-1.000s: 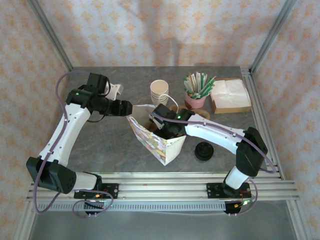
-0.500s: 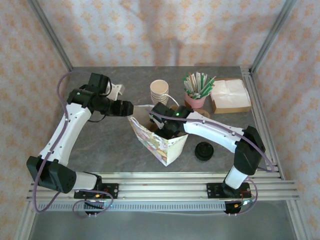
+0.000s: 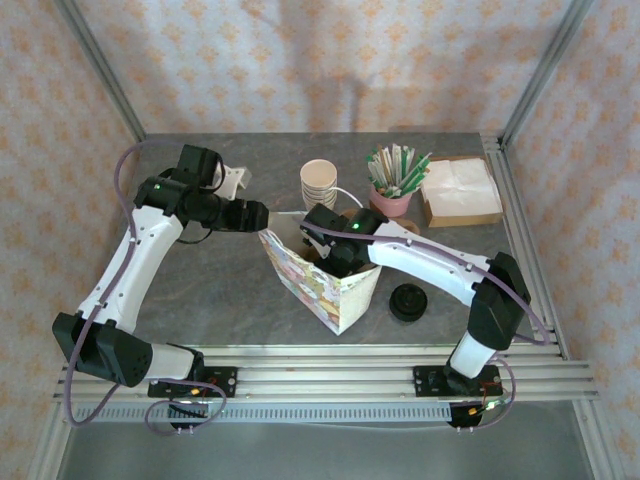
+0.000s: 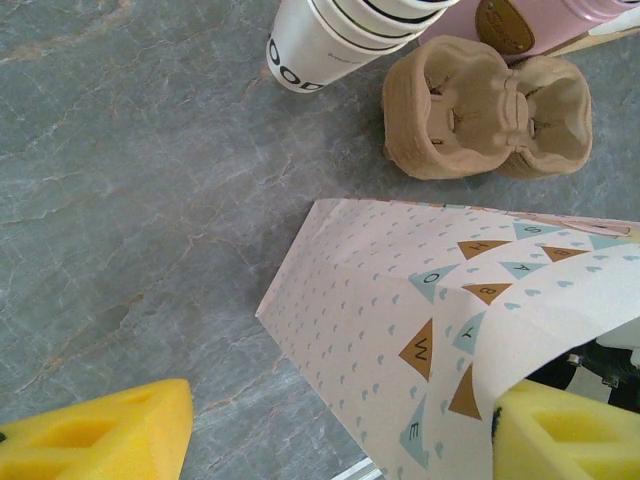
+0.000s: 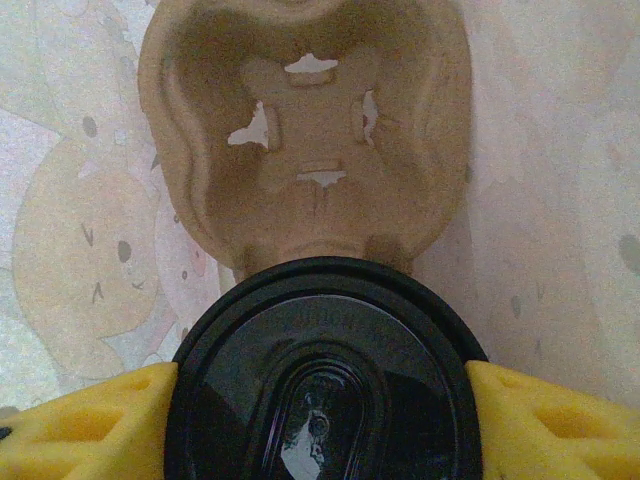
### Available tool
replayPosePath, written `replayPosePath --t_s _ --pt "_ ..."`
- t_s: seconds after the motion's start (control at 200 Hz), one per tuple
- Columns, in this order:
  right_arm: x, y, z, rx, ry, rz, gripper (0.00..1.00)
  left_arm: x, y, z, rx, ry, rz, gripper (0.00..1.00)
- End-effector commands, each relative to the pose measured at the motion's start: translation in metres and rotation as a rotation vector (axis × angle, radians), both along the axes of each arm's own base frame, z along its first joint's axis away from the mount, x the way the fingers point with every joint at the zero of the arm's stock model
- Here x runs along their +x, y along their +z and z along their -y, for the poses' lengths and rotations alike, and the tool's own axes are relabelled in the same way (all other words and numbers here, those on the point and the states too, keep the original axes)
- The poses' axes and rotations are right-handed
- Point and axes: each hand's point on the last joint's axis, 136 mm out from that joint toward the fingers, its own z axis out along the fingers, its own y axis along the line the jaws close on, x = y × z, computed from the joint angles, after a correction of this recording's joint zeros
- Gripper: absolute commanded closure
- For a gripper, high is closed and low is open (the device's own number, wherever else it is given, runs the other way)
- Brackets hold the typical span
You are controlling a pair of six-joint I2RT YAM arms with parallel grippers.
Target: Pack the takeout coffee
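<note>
The takeout coffee [image 5: 325,390] shows its round black lid from above, inside the patterned paper bag [image 3: 325,285]. My right gripper [image 5: 320,425] reaches down into the bag [image 5: 560,200]. Its yellow pads [image 5: 85,425] meet the lid's rim on both sides. The cup's body is hidden under the lid. Just beyond the lid lies an empty pocket of a brown cardboard carrier [image 5: 305,150] on the bag's floor. My left gripper [image 4: 340,440] is open at the bag's upper left corner [image 3: 262,218], with the bag's wall [image 4: 400,310] between its wide-set pads.
A stack of lidless cups [image 3: 318,182] stands behind the bag, with another cardboard carrier [image 4: 490,105] next to it. A pink holder of green-wrapped sticks [image 3: 392,195] and a box of napkins [image 3: 460,192] sit at the back right. Loose black lids [image 3: 408,301] lie right of the bag.
My right gripper has stayed at about the same depth in the bag, and the bag's front corner has shifted slightly right. The left arm has stayed put.
</note>
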Motion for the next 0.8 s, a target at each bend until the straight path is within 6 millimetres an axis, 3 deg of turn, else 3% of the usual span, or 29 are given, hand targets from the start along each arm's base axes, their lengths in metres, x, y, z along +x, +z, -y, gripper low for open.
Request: replayPosePath --t_s 0.0,0.34,0.796 --pt "-0.004 0.005 0.020 -0.069 -0.043 -0.011 0.31 0.000 0.016 0.000 -0.003 0.009 0.043 0.30" --pt "-0.001 0.014 0.015 -0.029 -0.053 0.004 0.17 -0.002 0.015 0.006 0.002 -0.008 0.042 0.31" --pt "0.002 0.033 0.018 -0.007 -0.085 0.044 0.13 -0.001 0.014 0.008 0.019 -0.011 0.043 0.31"
